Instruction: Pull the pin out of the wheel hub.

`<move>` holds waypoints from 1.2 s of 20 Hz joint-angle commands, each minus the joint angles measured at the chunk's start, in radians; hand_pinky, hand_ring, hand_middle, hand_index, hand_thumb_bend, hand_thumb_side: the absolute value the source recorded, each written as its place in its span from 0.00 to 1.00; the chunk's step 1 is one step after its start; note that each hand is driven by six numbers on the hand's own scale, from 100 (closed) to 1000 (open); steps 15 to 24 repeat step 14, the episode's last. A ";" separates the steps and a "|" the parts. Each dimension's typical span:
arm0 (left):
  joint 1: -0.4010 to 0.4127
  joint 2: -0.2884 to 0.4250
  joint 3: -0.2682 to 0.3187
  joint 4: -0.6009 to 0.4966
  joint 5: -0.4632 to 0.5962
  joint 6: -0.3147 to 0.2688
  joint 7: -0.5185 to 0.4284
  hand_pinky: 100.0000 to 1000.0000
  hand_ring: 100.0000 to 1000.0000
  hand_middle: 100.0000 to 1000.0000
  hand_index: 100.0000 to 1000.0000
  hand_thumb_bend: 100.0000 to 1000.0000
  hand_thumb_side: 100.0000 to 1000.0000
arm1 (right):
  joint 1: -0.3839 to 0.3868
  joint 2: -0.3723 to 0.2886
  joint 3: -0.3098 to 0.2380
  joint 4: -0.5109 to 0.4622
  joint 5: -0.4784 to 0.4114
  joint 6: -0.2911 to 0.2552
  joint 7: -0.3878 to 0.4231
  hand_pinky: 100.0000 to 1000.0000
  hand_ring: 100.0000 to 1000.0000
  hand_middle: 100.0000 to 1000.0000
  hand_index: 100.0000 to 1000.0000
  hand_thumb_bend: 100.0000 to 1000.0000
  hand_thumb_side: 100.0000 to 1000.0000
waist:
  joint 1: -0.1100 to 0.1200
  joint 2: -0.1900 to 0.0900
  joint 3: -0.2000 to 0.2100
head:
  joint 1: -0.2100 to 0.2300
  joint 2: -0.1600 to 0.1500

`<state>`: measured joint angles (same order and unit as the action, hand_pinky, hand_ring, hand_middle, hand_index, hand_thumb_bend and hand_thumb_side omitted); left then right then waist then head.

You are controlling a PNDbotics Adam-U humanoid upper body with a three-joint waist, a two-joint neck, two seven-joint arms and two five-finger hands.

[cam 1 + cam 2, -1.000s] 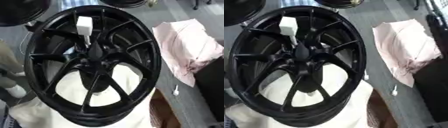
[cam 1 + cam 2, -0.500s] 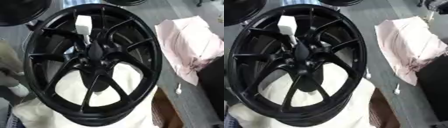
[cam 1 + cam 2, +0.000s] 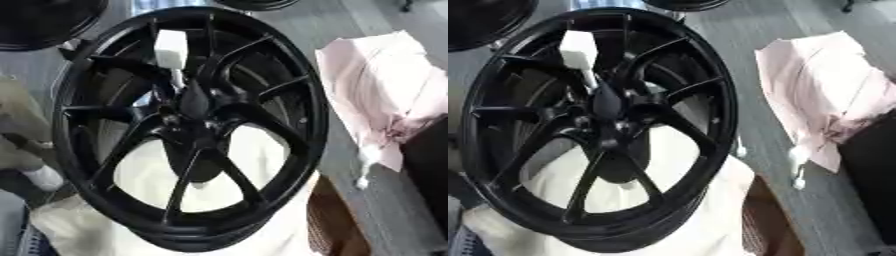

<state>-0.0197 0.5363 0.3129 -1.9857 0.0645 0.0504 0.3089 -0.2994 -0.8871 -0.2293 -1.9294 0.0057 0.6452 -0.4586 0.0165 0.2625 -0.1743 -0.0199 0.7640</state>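
One black wheel hub [image 3: 188,130] fills most of what I see, lying tilted on a pale cream cloth [image 3: 684,220] that shows through the gaps between its spokes. I count one pin [image 3: 579,50]: it has a white blocky head and a thin white stem, and it stands up out of the hub's centre, leaning toward the far rim. The stem runs down to the dark middle boss [image 3: 610,107] where the spokes meet; I cannot tell how deep it sits.

Neither robot hand appears in either eye view, so I cannot tell whether they are spread, pressed together or pinching anything.

To my right of the hub lies one crumpled pink cloth [image 3: 389,95] on the grey carpeted floor, well apart from the rim. Just below that cloth I see a small white thing [image 3: 798,165] with a thin tail, which I cannot make out. Parts of two more black wheels show at the far edge, one at the upper left corner [image 3: 39,22] and one at the top [image 3: 684,4]. Something brown [image 3: 337,225] sits at the lower right, beside the cream cloth.
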 commanded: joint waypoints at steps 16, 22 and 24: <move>-0.024 0.020 0.007 -0.014 0.005 -0.003 -0.002 0.55 0.45 0.47 0.69 0.21 0.62 | -0.042 -0.040 0.070 -0.071 -0.151 -0.094 -0.154 0.65 0.68 0.55 0.65 0.04 0.05 | 0.000 -0.006 0.017 | -0.005 0.006; -0.024 0.020 0.007 -0.014 0.005 -0.003 -0.002 0.55 0.45 0.47 0.69 0.21 0.62 | -0.042 -0.040 0.070 -0.071 -0.151 -0.094 -0.154 0.65 0.68 0.55 0.65 0.04 0.05 | 0.000 -0.006 0.017 | -0.005 0.006; -0.024 0.020 0.007 -0.014 0.005 -0.003 -0.002 0.55 0.45 0.47 0.69 0.21 0.62 | -0.042 -0.040 0.070 -0.071 -0.151 -0.094 -0.154 0.65 0.68 0.55 0.65 0.04 0.05 | 0.000 -0.006 0.017 | -0.005 0.006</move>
